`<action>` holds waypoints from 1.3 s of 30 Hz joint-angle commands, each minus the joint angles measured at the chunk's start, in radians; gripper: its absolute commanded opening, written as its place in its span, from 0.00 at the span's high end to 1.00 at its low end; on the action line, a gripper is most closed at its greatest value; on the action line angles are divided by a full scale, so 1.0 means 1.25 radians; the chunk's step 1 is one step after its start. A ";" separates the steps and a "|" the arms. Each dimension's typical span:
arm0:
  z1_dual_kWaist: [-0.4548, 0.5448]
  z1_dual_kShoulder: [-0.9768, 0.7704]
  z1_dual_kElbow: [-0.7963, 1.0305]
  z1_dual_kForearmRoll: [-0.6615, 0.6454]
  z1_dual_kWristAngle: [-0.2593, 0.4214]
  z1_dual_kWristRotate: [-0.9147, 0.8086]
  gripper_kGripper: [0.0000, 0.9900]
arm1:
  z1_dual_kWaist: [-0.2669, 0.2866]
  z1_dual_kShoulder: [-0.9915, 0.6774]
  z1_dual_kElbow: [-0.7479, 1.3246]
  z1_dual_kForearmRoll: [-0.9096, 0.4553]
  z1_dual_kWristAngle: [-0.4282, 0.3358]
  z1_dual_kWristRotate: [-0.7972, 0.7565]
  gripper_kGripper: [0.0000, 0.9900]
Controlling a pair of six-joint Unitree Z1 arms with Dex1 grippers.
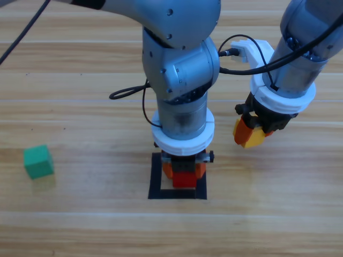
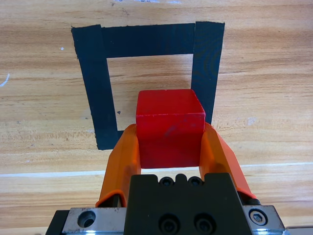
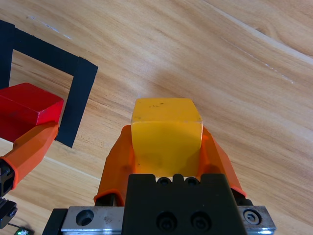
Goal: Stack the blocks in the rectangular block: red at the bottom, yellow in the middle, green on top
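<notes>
Step in hand: we judge this to be the placing of the first cube; the left end effector [image 1: 184,170] has its jaws closed on the red cube [image 2: 169,128] and holds it over the black tape square [image 2: 100,88], which lies near the middle of the tabletop [image 1: 80,225], toward its near edge.
Red cube: in the left wrist view it sits between the two orange jaws, over the hollow wooden centre of the tape square; we cannot tell whether its underside touches the wood.
Right end effector [image 1: 251,130]: jaws closed on the yellow cube [image 3: 166,134]; it hangs above bare wood just beside the tape square, on the side toward the tabletop's right edge.
Green cube [image 1: 38,161]: free on the tabletop, well apart from the tape square, near the left edge; no arm is near it.
Next move: by our reading, the red cube must be settled flat inside the square and the left jaws opened and lifted straight off; only then is there room for the yellow cube to come over the red one, squared to its top face.
</notes>
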 commanded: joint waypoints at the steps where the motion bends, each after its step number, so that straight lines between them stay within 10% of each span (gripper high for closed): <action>1: -0.002 0.039 0.024 -0.002 0.009 0.012 0.94 | -0.015 -0.047 0.026 -0.013 -0.007 -0.002 1.00; 14: 0.000 0.039 0.023 -0.008 0.009 0.013 0.88 | -0.015 -0.051 0.029 -0.019 -0.006 -0.002 1.00; 16: 0.000 0.040 0.016 -0.013 0.009 0.010 0.68 | -0.015 -0.051 0.030 -0.020 -0.007 -0.002 1.00; 18: 0.000 0.039 0.008 -0.012 0.009 0.000 0.07 | -0.015 -0.052 0.032 -0.020 -0.006 -0.002 1.00; 19: 0.000 0.035 0.008 -0.012 0.010 -0.002 0.00 | -0.015 -0.052 0.033 -0.020 -0.006 -0.002 1.00; 32: 0.000 -0.025 -0.009 0.011 0.026 -0.004 0.00 | -0.015 -0.085 0.037 -0.023 -0.020 0.013 1.00; 39: 0.051 -0.131 -0.176 0.210 0.069 -0.003 0.00 | 0.029 -0.128 -0.055 0.126 -0.033 0.138 1.00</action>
